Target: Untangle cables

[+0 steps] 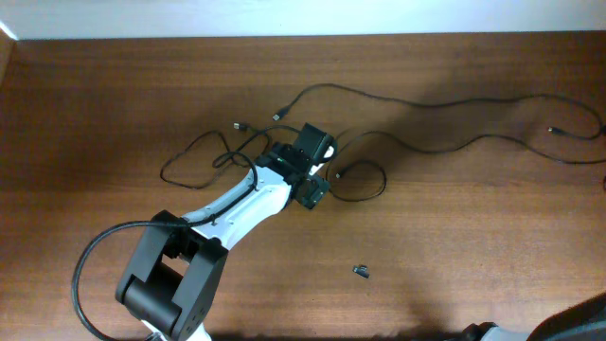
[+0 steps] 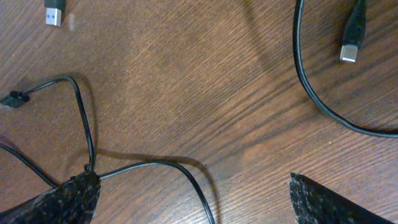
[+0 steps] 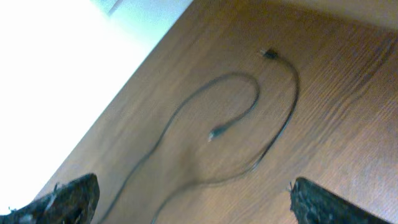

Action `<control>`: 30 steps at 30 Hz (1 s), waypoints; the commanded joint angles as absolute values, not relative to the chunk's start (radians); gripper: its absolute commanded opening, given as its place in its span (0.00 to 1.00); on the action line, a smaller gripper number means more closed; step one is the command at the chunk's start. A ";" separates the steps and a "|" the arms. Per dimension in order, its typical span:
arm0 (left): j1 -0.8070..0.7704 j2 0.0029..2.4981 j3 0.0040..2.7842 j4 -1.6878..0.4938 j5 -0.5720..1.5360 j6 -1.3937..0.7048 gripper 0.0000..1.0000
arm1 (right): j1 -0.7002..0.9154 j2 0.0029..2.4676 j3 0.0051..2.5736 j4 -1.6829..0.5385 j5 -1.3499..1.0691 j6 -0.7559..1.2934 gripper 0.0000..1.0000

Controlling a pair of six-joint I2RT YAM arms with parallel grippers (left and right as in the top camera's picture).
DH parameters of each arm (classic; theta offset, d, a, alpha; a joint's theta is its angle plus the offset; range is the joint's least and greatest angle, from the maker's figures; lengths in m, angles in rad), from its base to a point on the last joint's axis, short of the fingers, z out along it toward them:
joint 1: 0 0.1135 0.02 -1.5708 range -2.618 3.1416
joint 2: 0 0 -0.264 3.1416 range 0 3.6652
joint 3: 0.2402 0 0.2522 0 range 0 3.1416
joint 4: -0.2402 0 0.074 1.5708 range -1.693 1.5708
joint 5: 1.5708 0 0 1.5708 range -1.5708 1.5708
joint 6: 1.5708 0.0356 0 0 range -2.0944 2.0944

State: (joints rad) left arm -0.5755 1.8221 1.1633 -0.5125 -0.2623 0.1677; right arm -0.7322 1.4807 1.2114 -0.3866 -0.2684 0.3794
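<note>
Cables [image 2: 356, 25] are sprawling across mid-frame. We are hovering our left gripper [image 1: 322, 170] over them, jaws apart. Our right gripper [image 3: 193, 202] is gaping wide too.

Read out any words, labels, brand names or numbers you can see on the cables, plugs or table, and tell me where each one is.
No text can be read in any view.
On the cables: no printing shows on the cords.
On the USB plug: no marking shows.
On the small dark piece: too small to tell.
The right wrist view is too blurred for fine print.
</note>
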 commanded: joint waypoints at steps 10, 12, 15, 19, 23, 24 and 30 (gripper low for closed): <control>-0.571 1.827 1.168 -0.525 -0.403 0.248 0.99 | -0.258 1.324 1.212 -0.631 -0.277 0.262 0.99; -0.566 1.827 1.168 -0.511 -0.393 0.213 0.99 | -0.189 1.324 1.212 -0.642 -0.277 0.262 0.99; -0.488 1.827 1.170 -0.504 -0.263 0.150 0.99 | -0.111 1.325 1.212 -0.656 -0.270 0.262 0.99; -0.243 1.827 1.181 -0.491 0.046 0.033 0.99 | 0.021 1.332 1.212 -0.670 -0.160 0.262 0.99; -0.176 1.827 1.181 -0.435 0.183 0.033 0.99 | 0.073 1.346 1.212 -0.670 -0.126 0.270 0.99; -0.176 1.827 1.181 -0.435 0.198 0.033 0.99 | 0.074 1.349 1.212 -0.670 -0.126 0.270 0.99; -0.227 1.847 1.181 -0.427 0.085 -0.064 0.99 | 0.074 1.351 1.212 -0.670 -0.119 0.270 0.99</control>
